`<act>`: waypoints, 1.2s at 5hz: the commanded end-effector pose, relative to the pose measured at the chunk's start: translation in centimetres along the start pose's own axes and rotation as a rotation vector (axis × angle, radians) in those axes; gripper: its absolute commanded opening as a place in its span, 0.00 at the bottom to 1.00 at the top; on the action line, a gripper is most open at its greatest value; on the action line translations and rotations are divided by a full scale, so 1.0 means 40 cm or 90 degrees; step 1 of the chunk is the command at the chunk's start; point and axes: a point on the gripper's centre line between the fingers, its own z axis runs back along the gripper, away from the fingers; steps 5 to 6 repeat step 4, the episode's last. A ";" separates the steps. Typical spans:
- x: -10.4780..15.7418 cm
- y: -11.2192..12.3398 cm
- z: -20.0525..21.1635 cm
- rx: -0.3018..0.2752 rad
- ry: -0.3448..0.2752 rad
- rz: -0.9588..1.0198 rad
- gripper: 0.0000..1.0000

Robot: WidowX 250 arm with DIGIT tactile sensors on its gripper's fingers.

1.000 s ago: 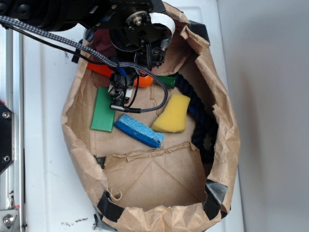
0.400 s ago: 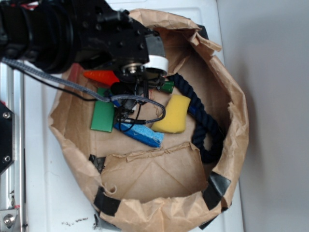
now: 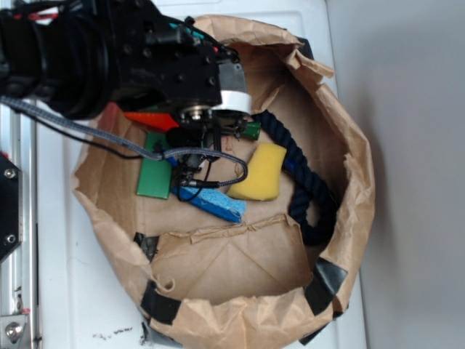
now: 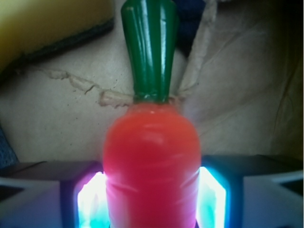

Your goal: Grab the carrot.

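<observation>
A: Where's the carrot (image 4: 151,161)?
B: In the paper bag (image 3: 341,218), between the claw (image 4: 151,199) pads, stem toward 12 o'clock; jaws hug its sides, seemingly clamped
A: Risks?
B: It's smooth and tapered, so it may squirt out; the rope (image 3: 305,182) at 1 o'clock could snag

Bright, even daylight outside, showing the white table (image 3: 65,240) and the black arm (image 3: 109,54) clearly. Close up, soft and blurred, with cyan-pink glow flanking the carrot (image 4: 152,161).
</observation>
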 end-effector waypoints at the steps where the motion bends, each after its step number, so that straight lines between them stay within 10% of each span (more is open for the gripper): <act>1: 0.007 -0.119 0.275 0.004 -0.083 0.046 0.00; 6: -0.010 -0.161 0.289 0.081 -0.110 0.029 0.06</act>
